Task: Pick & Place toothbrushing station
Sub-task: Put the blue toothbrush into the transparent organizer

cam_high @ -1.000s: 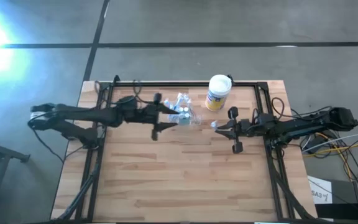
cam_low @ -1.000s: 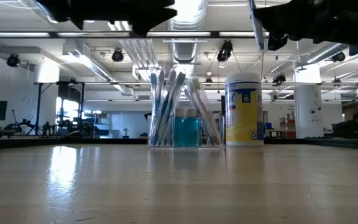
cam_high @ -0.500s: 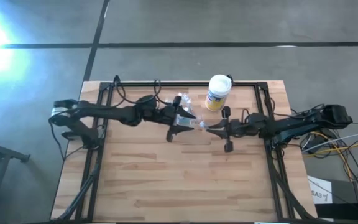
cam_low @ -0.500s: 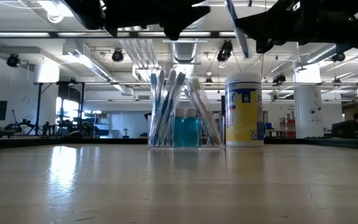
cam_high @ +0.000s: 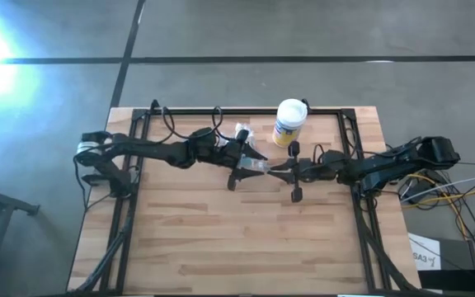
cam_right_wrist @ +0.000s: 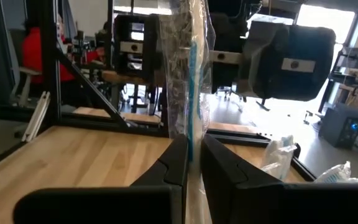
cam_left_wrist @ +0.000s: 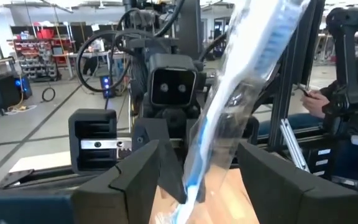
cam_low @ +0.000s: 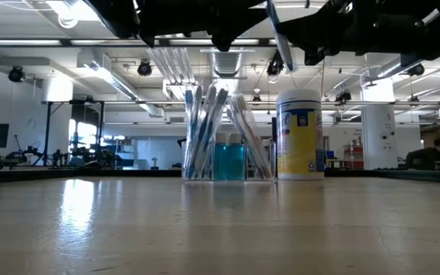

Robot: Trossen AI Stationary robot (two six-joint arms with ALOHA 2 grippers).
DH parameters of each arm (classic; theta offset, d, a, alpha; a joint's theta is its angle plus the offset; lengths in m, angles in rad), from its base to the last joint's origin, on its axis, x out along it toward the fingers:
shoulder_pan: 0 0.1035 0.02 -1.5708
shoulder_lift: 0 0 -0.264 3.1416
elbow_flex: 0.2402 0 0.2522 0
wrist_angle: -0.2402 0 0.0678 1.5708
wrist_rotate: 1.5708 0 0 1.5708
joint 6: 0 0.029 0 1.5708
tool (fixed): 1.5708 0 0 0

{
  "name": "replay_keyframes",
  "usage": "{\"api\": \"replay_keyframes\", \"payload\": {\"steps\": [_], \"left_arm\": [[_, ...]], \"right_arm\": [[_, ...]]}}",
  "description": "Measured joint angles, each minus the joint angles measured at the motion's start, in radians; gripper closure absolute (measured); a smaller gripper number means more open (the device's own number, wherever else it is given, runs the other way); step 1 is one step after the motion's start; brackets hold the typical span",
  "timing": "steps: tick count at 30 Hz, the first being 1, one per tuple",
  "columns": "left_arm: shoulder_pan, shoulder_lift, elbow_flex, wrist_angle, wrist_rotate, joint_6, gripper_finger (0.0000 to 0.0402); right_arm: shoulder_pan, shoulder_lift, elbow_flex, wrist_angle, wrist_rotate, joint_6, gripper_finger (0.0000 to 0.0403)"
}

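Over the pale wood table [cam_high: 221, 239], under bright ceiling lights, the right gripper [cam_high: 272, 170] pinches a wrapped toothbrush [cam_right_wrist: 188, 68] between the left gripper's [cam_high: 254, 167] spread fingers, while the toothbrushing station [cam_low: 228, 137] stands beside the yellow-labelled canister [cam_low: 299, 136].

Left gripper [cam_high: 256, 167] spread wide, right gripper [cam_high: 272, 169] clamped.

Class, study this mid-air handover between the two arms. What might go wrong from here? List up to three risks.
1. The right end effector is shut on the wrapped toothbrush; the left end effector stands open around it, so an early release would likely drop it.
2. It leans between the left fingers; closing may catch only wrapper.
3. A drop could hit the clear holder or canister nearby.
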Motion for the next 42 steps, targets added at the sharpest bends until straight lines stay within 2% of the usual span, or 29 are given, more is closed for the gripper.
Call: {"api": "replay_keyframes", "payload": {"steps": [10, 16, 23, 30, 32, 36, 42], "left_arm": [[-0.027, 0.027, -0.001, 0.047, -0.037, 0.039, 0.0183], [-0.028, 0.026, -0.001, 0.052, -0.045, 0.043, 0.0203], [-0.028, 0.026, -0.001, 0.074, -0.055, 0.044, 0.0265], [-0.031, 0.026, -0.001, 0.080, -0.056, 0.050, 0.0369], [-0.031, 0.026, -0.001, 0.080, -0.055, 0.051, 0.0382], [-0.032, 0.026, -0.001, 0.071, -0.053, 0.074, 0.0381], [-0.032, 0.006, -0.002, 0.008, -0.055, 0.091, 0.0381]], "right_arm": [[0.000, 0.058, -0.001, 0.101, 0.000, 0.021, 0.0379], [0.000, 0.063, -0.001, 0.124, 0.000, 0.021, 0.0379], [0.000, 0.064, 0.000, 0.127, 0.000, 0.019, 0.0379], [0.000, 0.064, 0.000, 0.129, 0.000, 0.020, 0.0378], [0.000, 0.064, 0.000, 0.130, 0.000, 0.017, 0.0376], [0.001, 0.064, 0.000, 0.134, -0.001, 0.018, 0.0353], [0.004, 0.060, -0.004, 0.142, -0.003, 0.015, 0.0278]]}}
